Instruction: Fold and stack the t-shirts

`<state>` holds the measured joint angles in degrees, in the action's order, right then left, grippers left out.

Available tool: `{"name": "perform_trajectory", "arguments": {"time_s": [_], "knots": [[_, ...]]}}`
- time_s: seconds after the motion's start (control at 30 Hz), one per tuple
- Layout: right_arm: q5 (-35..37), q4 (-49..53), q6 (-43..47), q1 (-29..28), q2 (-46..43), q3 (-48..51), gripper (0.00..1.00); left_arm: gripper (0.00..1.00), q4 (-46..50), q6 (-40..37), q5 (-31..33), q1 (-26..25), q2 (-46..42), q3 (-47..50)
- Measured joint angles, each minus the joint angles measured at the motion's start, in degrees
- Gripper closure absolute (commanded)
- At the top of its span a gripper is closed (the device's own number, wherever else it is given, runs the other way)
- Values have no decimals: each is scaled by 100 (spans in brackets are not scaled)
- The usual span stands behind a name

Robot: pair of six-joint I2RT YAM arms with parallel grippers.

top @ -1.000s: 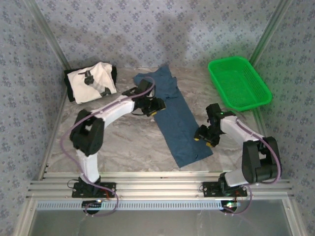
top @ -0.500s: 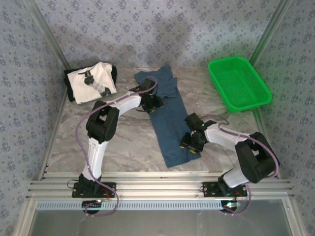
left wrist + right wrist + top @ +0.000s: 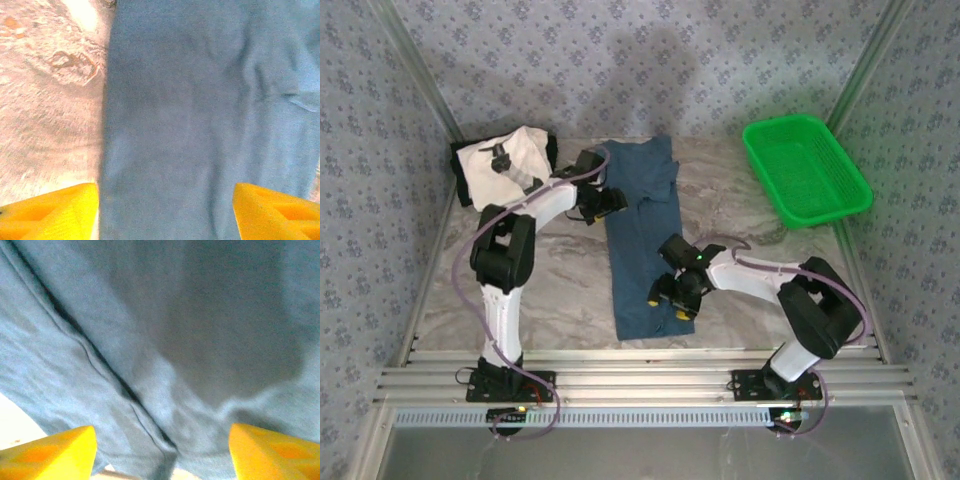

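The teal-blue t-shirt (image 3: 635, 260) lies as a long narrow strip down the middle of the table, collar end at the back. My left gripper (image 3: 600, 205) hovers at its upper left edge. In the left wrist view it (image 3: 165, 215) stands open, its yellow fingertips (image 3: 50, 212) wide apart over flat teal-blue t-shirt cloth (image 3: 200, 125). My right gripper (image 3: 667, 305) sits over the strip's lower right part. It (image 3: 162, 455) is open too, above creased teal-blue t-shirt cloth (image 3: 175, 315) near the hem. The white printed t-shirt (image 3: 505, 165) lies folded at the back left corner.
A green plastic basket (image 3: 805, 165) stands at the back right. Bare marble table (image 3: 560, 280) stretches to the left of the strip, and more (image 3: 760, 220) lies between strip and basket. Patterned walls close in the sides and back.
Both grippers swept leftward, swinging the folded teal-blue shirt's front end along; the strip now lies straighter and further left. Both sets of jaws have opened off the cloth.
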<state>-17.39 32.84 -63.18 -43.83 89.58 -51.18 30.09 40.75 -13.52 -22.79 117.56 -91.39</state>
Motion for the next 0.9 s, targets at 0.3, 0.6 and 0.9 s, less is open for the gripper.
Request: {"name": "perform_trajectory", "arguments": {"time_s": [0.3,0.6,0.9], "knots": [[-190,1067,763,592,-1563,111,27,25,-28,267,-603,-341,-2852,1838],[-927,614,1416,1064,-1499,1405,37,36,-162,1711,-776,-1770,-4371,4774],[-1073,162,1591,1211,-1209,1648,39,44,-782,2811,-616,-2562,-4481,5449]]}}
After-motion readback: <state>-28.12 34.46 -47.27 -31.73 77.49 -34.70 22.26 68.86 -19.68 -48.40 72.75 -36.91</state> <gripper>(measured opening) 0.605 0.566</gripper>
